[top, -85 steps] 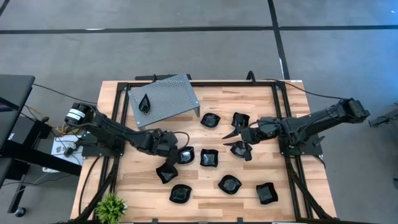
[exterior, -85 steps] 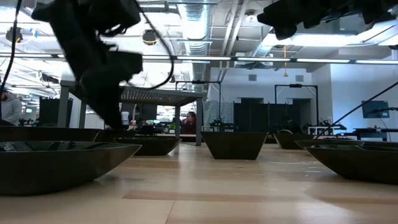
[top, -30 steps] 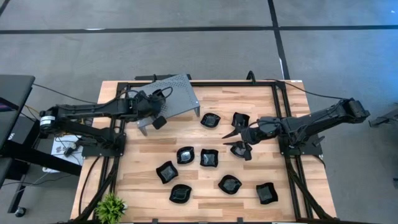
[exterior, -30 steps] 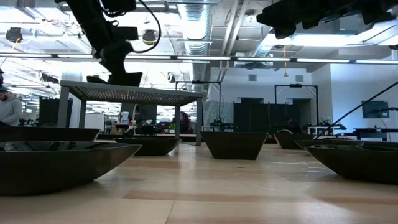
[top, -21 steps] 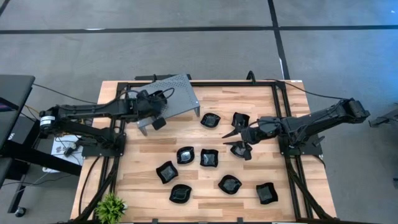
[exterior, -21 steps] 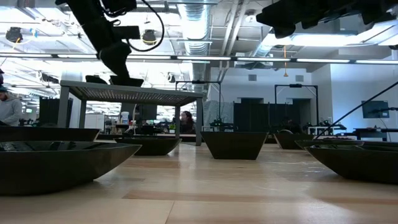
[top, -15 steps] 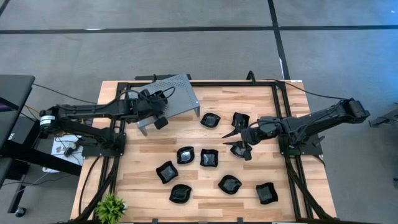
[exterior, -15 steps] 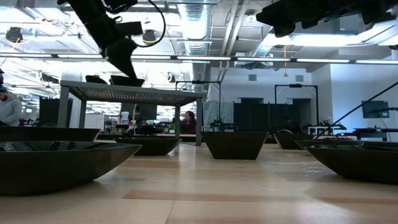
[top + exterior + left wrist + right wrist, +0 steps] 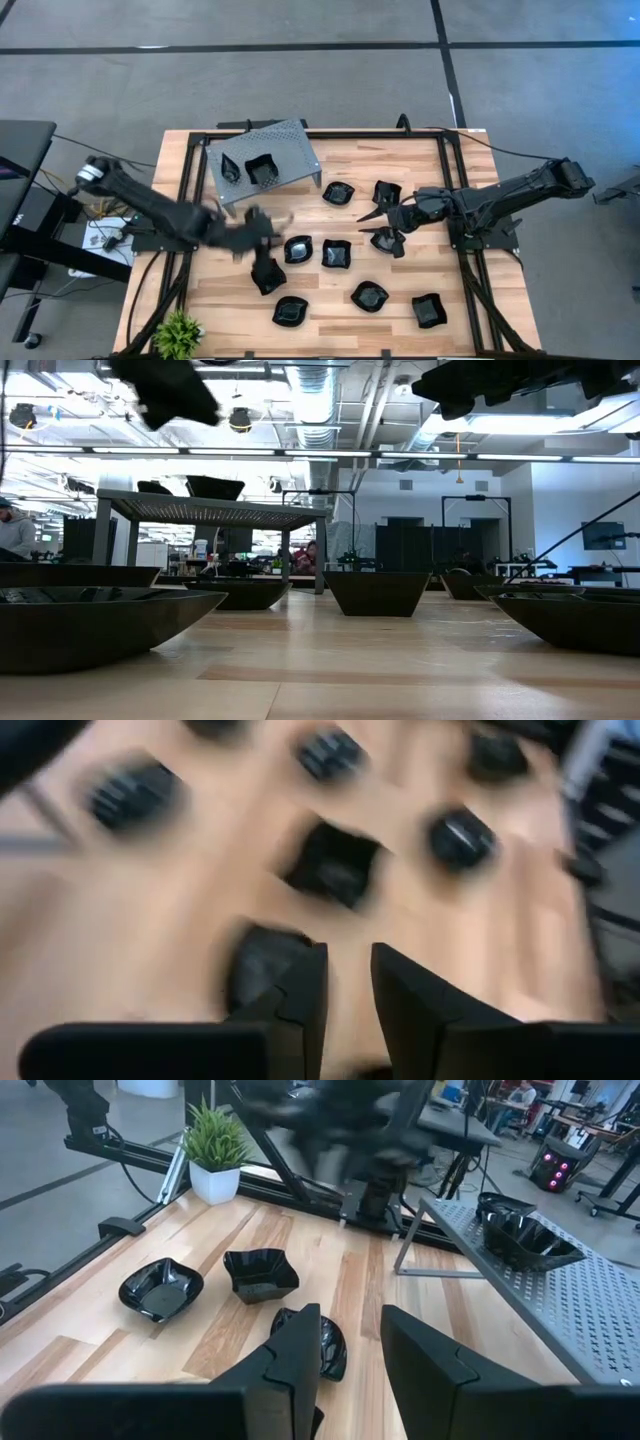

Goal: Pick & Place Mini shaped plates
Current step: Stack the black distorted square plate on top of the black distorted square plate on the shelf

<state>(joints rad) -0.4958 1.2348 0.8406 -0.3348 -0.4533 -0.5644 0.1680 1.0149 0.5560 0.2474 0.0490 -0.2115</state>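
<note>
Several small glossy black plates [image 9: 336, 253] lie on the wooden table. Two more sit on top of the grey perforated stand [image 9: 290, 150]: a leaf-shaped one [image 9: 231, 167] and a squarish one [image 9: 261, 170], which also shows in the low view [image 9: 215, 487]. My left gripper [image 9: 268, 232] is blurred, above the table's middle near a squarish plate [image 9: 267, 275]. In its wrist view the left gripper [image 9: 345, 990] is open and holds nothing. My right gripper [image 9: 372, 224] hovers open over a plate [image 9: 386, 241], which shows past its fingers [image 9: 328, 1348].
A potted plant [image 9: 178, 330] stands at the table's near left corner. Black frame rails [image 9: 190, 200] run along the table's edges. The stand's legs [image 9: 408, 1240] rise from the far left part. Bare wood [image 9: 400, 160] lies toward the far right.
My left gripper has let go of the squarish plate, which now rests on the stand beside the leaf-shaped one. It then swung fast from the stand toward the near edge, still high above the plates in the table's middle. My right arm has kept still.
</note>
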